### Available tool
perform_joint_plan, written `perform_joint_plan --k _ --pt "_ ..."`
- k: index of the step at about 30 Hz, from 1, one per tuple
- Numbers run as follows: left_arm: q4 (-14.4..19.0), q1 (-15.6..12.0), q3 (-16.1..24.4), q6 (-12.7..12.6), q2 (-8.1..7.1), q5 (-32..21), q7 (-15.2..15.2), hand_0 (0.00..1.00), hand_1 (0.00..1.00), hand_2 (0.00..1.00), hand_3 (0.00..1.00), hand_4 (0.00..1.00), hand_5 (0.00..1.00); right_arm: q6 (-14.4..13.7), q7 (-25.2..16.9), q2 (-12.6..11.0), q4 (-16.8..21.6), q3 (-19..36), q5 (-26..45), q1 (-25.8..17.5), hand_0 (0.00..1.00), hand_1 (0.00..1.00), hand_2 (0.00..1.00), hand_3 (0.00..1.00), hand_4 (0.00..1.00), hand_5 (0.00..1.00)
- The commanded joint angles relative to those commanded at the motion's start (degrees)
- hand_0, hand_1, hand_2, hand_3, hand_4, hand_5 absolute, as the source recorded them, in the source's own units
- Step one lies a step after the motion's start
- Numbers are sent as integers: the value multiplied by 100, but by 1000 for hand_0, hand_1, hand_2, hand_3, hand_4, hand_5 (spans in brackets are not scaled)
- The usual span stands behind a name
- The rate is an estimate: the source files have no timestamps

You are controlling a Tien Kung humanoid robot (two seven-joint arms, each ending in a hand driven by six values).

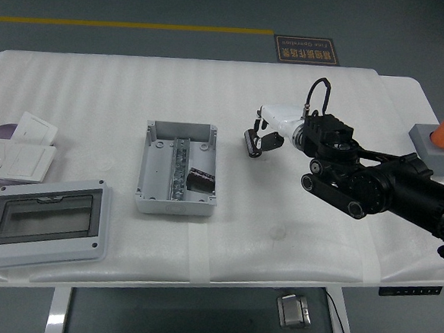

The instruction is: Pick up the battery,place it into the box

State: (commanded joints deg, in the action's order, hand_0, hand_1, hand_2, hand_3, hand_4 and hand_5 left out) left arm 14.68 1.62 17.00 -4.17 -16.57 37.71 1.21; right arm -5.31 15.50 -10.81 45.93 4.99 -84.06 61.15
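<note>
A grey open box [178,168] sits on the white table left of centre. A dark cylindrical battery [200,179] lies inside it at the lower right, next to a metal rail. My right hand [260,139], white with black fingertips, hangs over the table to the right of the box, apart from it. Its fingers are relaxed and hold nothing. The black right arm [373,185] comes in from the right edge. My left arm is out of view.
A grey cover with a clear window [44,222] lies at the front left. White socket plates [19,151] lie at the left edge. A grey block with an orange knob [442,141] stands at the far right.
</note>
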Motion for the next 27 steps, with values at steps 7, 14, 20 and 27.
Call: perform_joint_plan --k 7,14,20,27 --pt "-2 4 -42 3 -16 -4 3 622 649 399 587 499 494 272 110 121 -192 -201 56 84 818 821 888 998 872 423" --pt "2 15 -50 5 -33 6 3 622 649 396 587 499 495 382 177 217 -346 -414 -48 138 862 846 981 998 957 464" --pt "9 51 -73 4 -51 22 0 622 649 394 586 499 494 521 147 354 -489 -228 -417 132 864 847 989 998 950 447" --pt "14 66 -99 0 -61 34 1 623 649 393 586 497 492 560 -11 475 -653 67 -632 113 852 836 956 998 934 455"
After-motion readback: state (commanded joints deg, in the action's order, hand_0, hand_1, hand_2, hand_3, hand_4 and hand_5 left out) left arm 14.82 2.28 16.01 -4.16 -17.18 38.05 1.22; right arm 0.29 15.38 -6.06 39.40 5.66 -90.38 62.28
